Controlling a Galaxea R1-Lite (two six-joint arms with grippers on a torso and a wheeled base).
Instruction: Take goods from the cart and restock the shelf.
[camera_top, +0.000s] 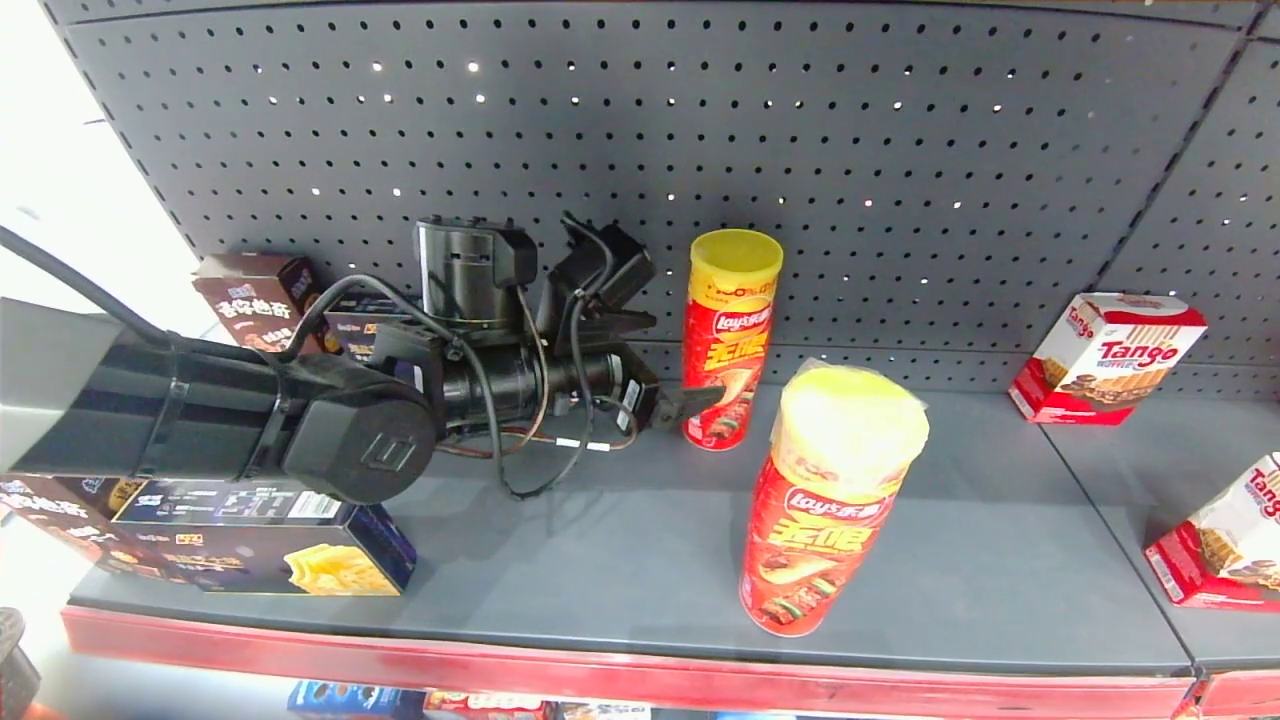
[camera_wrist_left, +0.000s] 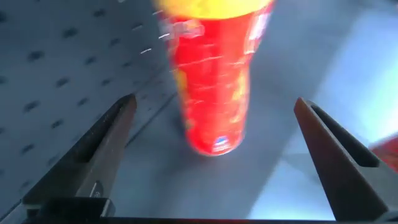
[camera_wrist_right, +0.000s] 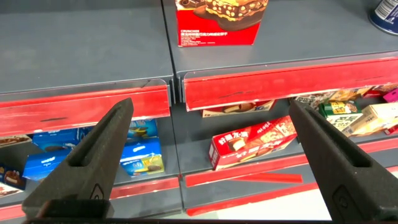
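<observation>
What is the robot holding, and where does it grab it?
Nothing. The left gripper is open at the can, not gripping it. The right gripper is open and empty.

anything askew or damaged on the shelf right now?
Front chip can: clear film over its yellow lid looks crumpled. Wafer box at the back right sits upright. Rear chip can stands upright.

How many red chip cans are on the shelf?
2. One chip can stands at the back by the pegboard; the other stands nearer the front edge. The arm may hide more.
</observation>
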